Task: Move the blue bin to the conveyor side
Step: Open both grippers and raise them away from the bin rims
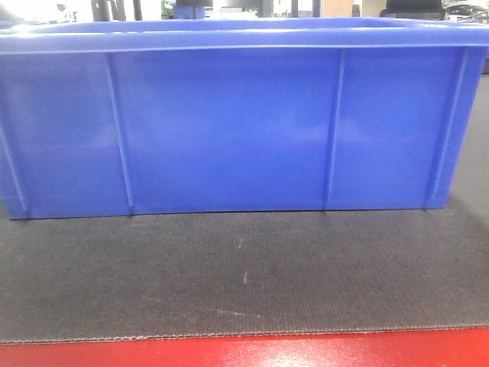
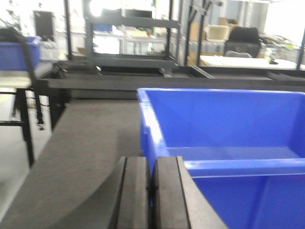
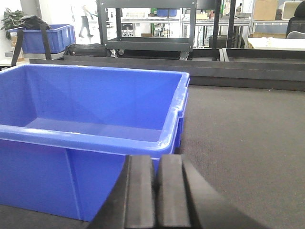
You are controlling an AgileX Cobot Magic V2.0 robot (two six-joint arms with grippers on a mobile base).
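Glossy ribbed blue bin [image 1: 229, 122] sits on textured rubber belt [image 1: 229, 283]; both claws pressed together.

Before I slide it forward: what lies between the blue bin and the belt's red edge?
Only bare belt, in the front view, between blue bin and red edge.
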